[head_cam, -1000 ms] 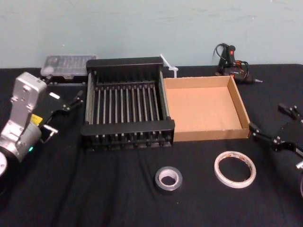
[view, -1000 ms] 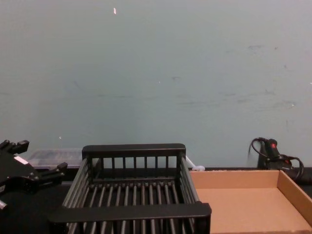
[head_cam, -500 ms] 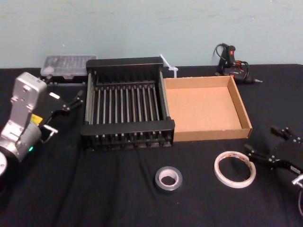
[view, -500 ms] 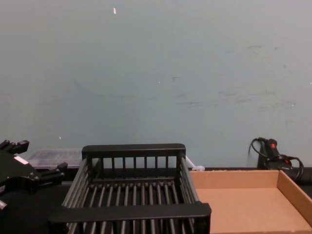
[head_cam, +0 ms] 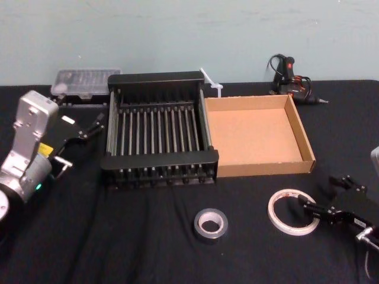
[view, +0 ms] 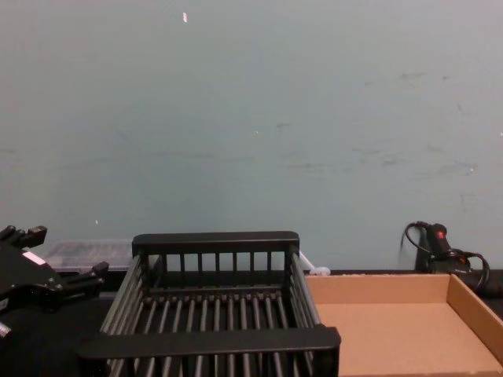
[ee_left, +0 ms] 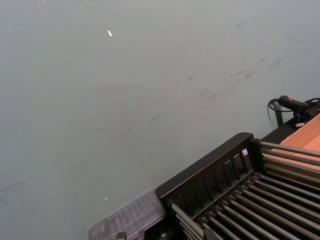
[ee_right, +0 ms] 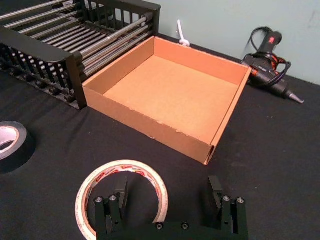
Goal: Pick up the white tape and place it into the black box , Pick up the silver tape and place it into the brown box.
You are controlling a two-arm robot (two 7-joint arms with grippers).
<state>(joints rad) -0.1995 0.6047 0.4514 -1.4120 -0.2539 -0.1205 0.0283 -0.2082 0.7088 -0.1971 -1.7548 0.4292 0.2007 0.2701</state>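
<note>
Head view: we see the black box [head_cam: 157,130] at centre-far on the black table [head_cam: 118,248], with the brown box [head_cam: 257,133] touching its right side. The silver tape [head_cam: 211,225] lies flat on the table, near of the black box. The white tape [head_cam: 291,211] lies flat to its right, near of the brown box. The right pincer [head_cam: 323,204] sits low at the white tape's right rim, released, fingers spread. The left pincer [head_cam: 89,125] is parked left of the black box, fingers apart, grasping nothing. A plastic case [head_cam: 86,80] and a glue gun [head_cam: 290,77] lie along the far edge.

Left wrist view: we note the black box's far rim [ee_left: 210,170] and the wall.

Right wrist view: the pincer's fingers [ee_right: 120,192] straddle the near right part of the white tape [ee_right: 122,192], one inside the ring, one outside. We cannot tell whether they touch it.

Chest view: both boxes side by side, left pincer [view: 75,279] at the left edge.
</note>
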